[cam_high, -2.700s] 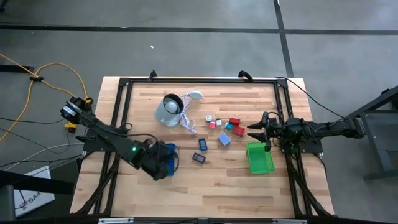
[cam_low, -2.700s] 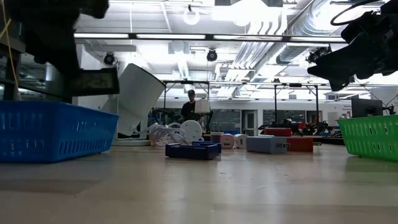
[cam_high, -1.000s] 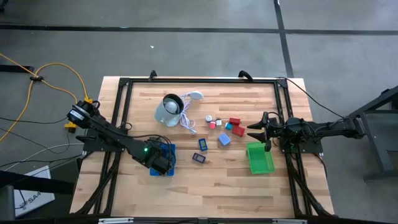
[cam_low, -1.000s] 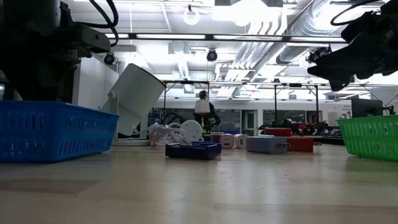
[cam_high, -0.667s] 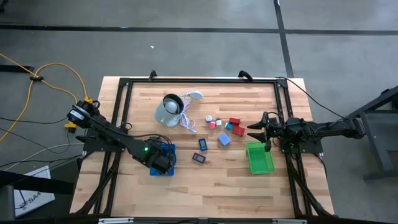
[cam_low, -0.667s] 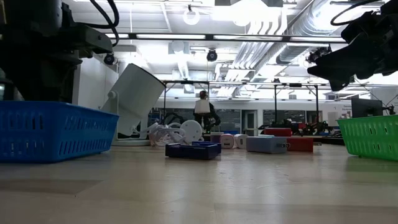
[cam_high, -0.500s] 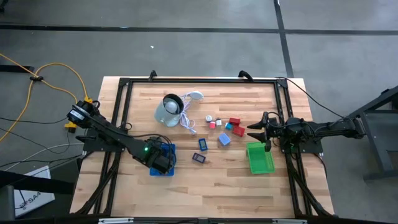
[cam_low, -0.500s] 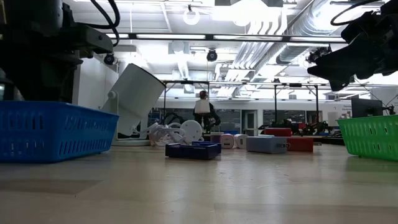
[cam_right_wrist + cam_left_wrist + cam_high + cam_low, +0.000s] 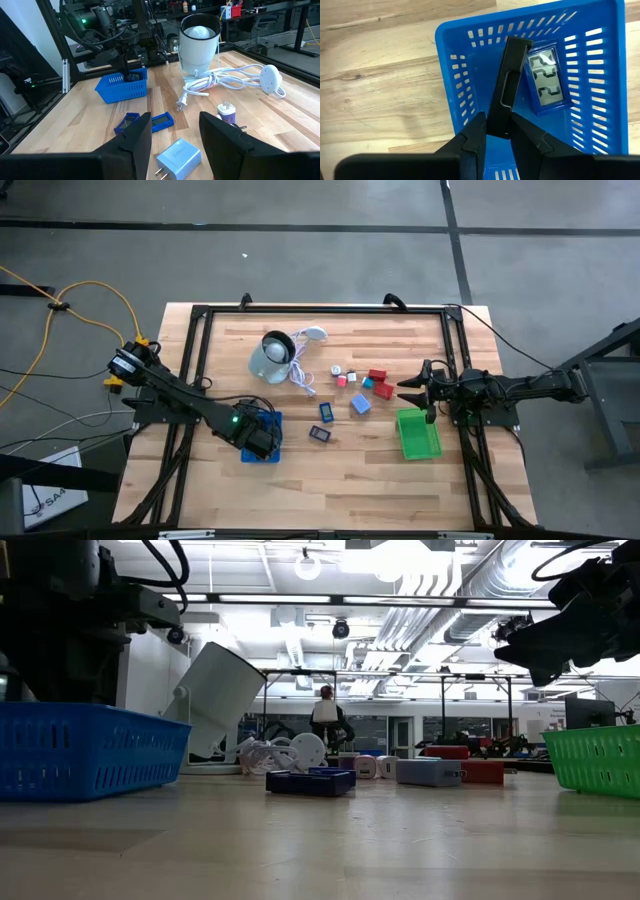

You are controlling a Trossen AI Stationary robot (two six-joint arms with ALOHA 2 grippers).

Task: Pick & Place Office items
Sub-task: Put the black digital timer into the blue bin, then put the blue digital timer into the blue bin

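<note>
From above we cannot see into the blue basket point(image 9: 268, 432) at the table's seven o'clock — the left gripper point(image 9: 262, 442) covers it. The left wrist view fills that in: its fingers pinch a dark clip-like piece point(image 9: 507, 85) over the basket, where a small blue piece with a grey display point(image 9: 546, 78) already lies. The right gripper point(image 9: 412, 392) hangs at three o'clock above the green basket point(image 9: 417, 434), its jaws narrowly apart and holding nothing. We see the office items point(image 9: 362, 387) clustered just right of centre — in the low view they overlap into one row, hard to separate.
</note>
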